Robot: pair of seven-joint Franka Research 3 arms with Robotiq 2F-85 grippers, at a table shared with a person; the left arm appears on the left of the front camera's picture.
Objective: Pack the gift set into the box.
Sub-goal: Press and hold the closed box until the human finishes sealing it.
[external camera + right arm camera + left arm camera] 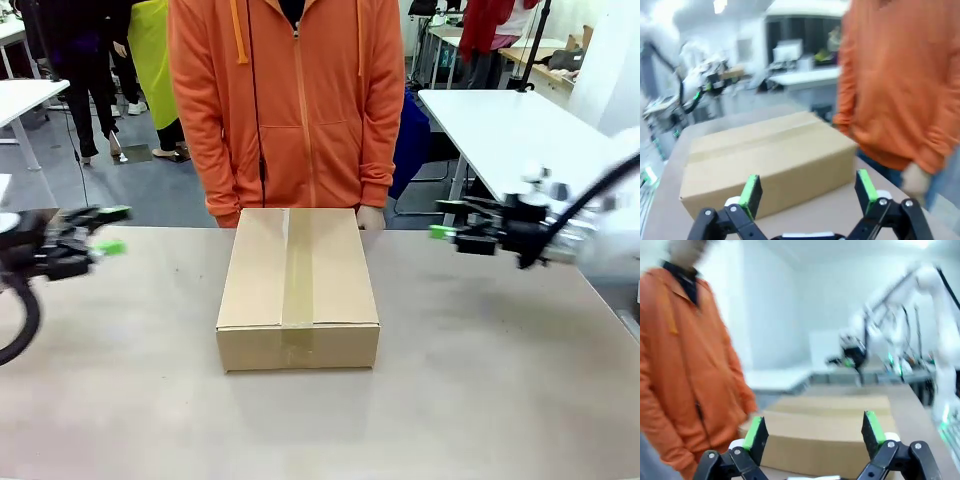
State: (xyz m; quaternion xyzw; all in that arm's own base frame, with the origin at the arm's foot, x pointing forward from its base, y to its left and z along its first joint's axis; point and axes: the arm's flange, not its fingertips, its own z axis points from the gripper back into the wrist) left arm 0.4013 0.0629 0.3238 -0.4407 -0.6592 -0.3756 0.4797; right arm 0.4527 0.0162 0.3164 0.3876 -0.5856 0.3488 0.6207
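The brown cardboard box (298, 287) sits in the middle of the table, its flaps closed and a strip of tape running along the top seam. The gift set is out of view. My left gripper (108, 230) hovers open at the table's left side, clear of the box and pointing at it. My right gripper (443, 222) hovers open at the right side, also apart from the box. The left wrist view shows the box (825, 435) beyond my open left gripper (815, 432). The right wrist view shows the box (770, 160) ahead of my open right gripper (807, 192).
A person in an orange hoodie (290, 100) stands at the far edge, with a hand (370, 217) resting behind the box. The tabletop (480, 380) is bare around the box. White tables (510, 130) stand behind.
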